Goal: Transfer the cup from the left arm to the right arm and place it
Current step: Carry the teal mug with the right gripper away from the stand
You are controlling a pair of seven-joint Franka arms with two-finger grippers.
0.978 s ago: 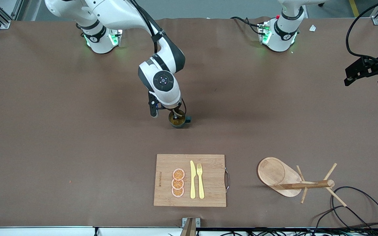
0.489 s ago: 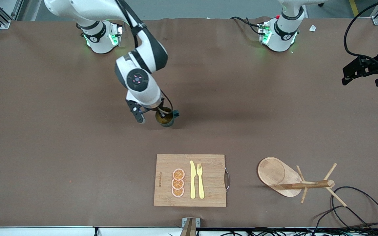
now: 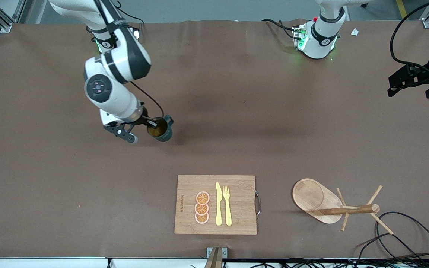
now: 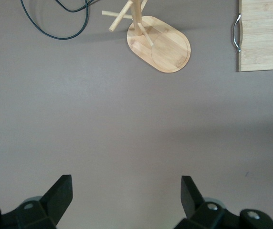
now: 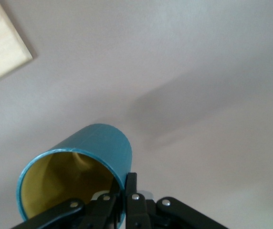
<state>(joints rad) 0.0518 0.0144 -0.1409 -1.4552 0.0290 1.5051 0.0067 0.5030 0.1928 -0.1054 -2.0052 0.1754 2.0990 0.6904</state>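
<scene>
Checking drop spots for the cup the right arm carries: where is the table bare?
Right tool holds the cup over bare table; the stretch toward the right arm's end is free. Crowded: cutting board and peg rack near the camera.

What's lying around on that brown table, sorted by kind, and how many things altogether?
Cups: 1, the teal cup, held in the right gripper
Cutting boards: 1
Orange slices: 3
Yellow knives: 1
Yellow forks: 1
Wooden peg racks: 1
Total: 8

Matt brown table, wood board w/ metal handle, glossy cup.
</scene>
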